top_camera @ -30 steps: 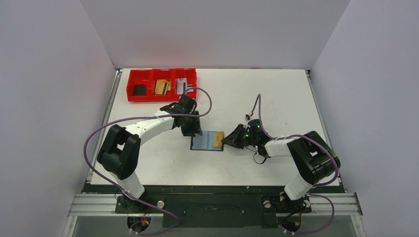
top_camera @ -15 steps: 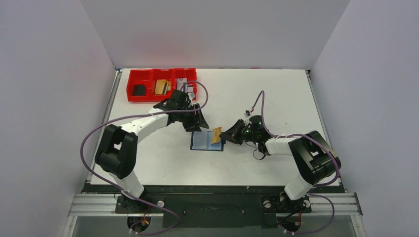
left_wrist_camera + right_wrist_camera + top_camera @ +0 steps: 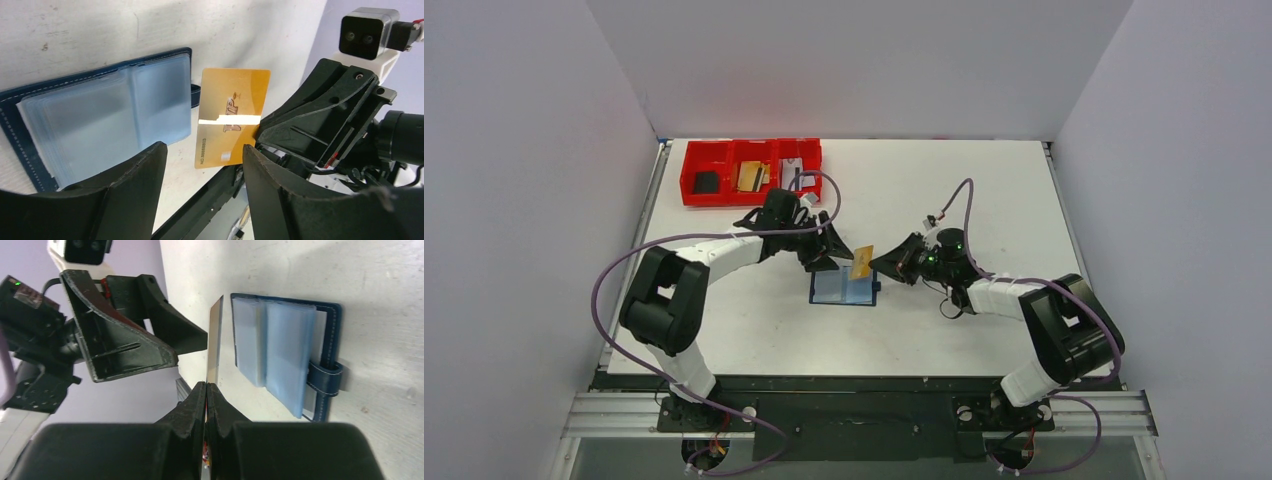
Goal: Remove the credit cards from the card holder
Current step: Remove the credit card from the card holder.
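Observation:
The navy card holder (image 3: 844, 288) lies open on the table, blue-grey pockets up; it also shows in the left wrist view (image 3: 100, 120) and the right wrist view (image 3: 285, 355). My right gripper (image 3: 879, 265) is shut on a tan-gold credit card (image 3: 862, 263) and holds it upright in the air, clear of the holder's right edge. The card faces the left wrist camera (image 3: 232, 115) and is edge-on in the right wrist view (image 3: 215, 345), pinched at my right gripper (image 3: 206, 386). My left gripper (image 3: 829, 250) is open and empty, its jaws (image 3: 200, 165) spread just short of the card.
A red three-compartment tray (image 3: 754, 145) stands at the back left with a black card (image 3: 707, 181), a gold card (image 3: 750, 176) and a silvery card (image 3: 792, 174). Both arms meet over the table's middle. Grey walls enclose the table.
My right gripper has drawn the gold card out of the holder and lifted it upright. My left gripper has left the holder's edge and swung toward the card, jaws open.

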Motion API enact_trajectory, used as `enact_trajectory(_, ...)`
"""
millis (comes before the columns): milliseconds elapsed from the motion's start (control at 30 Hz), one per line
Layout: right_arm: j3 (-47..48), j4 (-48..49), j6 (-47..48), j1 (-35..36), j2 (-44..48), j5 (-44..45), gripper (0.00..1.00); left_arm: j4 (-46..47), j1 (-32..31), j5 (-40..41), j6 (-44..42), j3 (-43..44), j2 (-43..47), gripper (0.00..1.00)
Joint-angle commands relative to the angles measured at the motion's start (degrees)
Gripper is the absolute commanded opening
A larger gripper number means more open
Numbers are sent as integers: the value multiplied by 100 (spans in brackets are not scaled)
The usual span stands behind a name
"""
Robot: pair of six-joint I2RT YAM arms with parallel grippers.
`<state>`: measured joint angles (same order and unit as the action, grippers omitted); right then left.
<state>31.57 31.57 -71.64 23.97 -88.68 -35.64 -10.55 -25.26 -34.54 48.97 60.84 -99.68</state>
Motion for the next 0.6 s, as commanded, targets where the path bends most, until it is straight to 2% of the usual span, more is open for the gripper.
enact_trajectory(0,203,534,-248,-49,243,-146,0,1178,79,-615,535,-133,-25,56)
enact_trajectory(133,232,663,-368,-46,269,-186,0,2046,115,-950,1096,-339,-64,56)
enact_trajectory(567,196,853,-605,-50,427,-215,0,2143,117,-960,1161,-420,-46,57)
